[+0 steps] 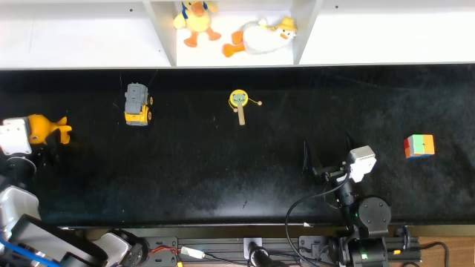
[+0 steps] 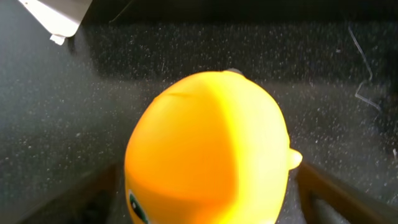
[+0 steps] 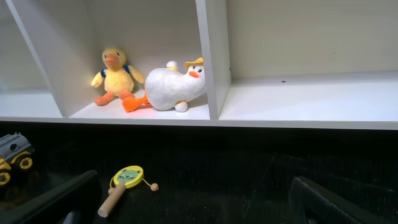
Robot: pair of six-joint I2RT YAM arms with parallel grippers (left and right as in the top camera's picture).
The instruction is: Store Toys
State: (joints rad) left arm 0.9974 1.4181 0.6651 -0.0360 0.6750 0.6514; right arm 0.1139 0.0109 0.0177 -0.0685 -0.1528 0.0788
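A yellow plush duck (image 1: pixel 197 20) and a white one (image 1: pixel 261 37) are already sitting on the shelf (image 1: pixel 89 44). The left gripper (image 1: pixel 44 144) is closing its jaws around the orange whale (image 2: pixel 208 149) at the table (image 1: pixel 223 178)'s left edge. The right gripper (image 3: pixel 194 208) is idling with its jaws wide. The truck (image 1: pixel 137 104), rattle (image 1: pixel 240 104) and cube (image 1: pixel 419 146) are waiting.

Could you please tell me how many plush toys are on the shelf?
2: a yellow plush duck and a white plush bird lying beside it, both in the middle compartment. The side compartments are partly out of view.
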